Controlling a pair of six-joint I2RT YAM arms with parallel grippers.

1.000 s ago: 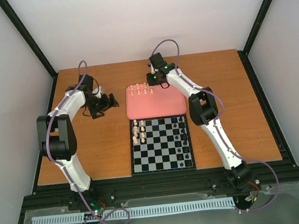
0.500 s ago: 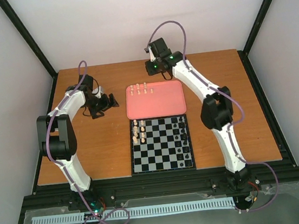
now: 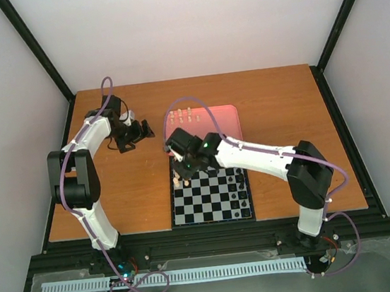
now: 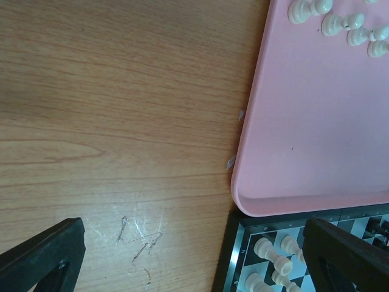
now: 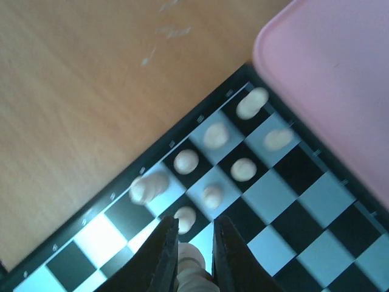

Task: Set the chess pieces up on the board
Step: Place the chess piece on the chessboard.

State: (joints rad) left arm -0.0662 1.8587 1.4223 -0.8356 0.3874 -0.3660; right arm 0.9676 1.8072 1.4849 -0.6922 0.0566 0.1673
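We see the right gripper [image 5: 193, 230] clenched on one cream chess piece [image 5: 188, 263] above the board's [image 5: 285, 201] far left corner, where other cream pieces [image 5: 185, 161] stand; the left gripper [image 4: 194, 252] hangs released over the desk [image 4: 121, 121].

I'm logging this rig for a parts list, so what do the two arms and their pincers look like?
Both the left arm and right arm have white links with black joint housings, and a thin purple cable loops along each. The left pincer and right pincer each have two flat dark fingers.
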